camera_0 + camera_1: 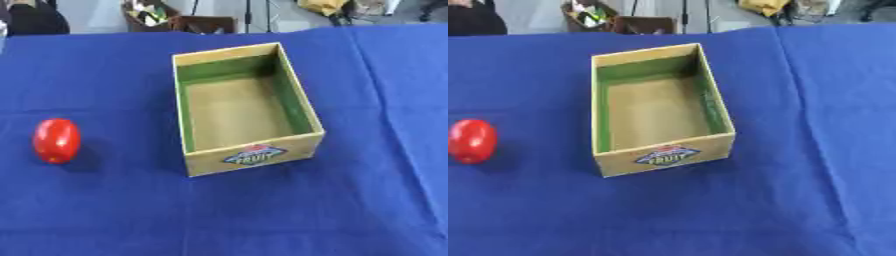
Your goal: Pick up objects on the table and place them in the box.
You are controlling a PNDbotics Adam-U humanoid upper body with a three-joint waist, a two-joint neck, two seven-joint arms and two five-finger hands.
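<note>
I see a red oval object on the blue cloth, left of the wooden box; neither hand visible, can't tell fingers.

Red fruit, tan box w/ green inside, blue cloth.

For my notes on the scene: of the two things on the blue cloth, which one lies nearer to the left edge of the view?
The red oval object does; it lies apart from the box, which stands open and empty near the middle.
</note>
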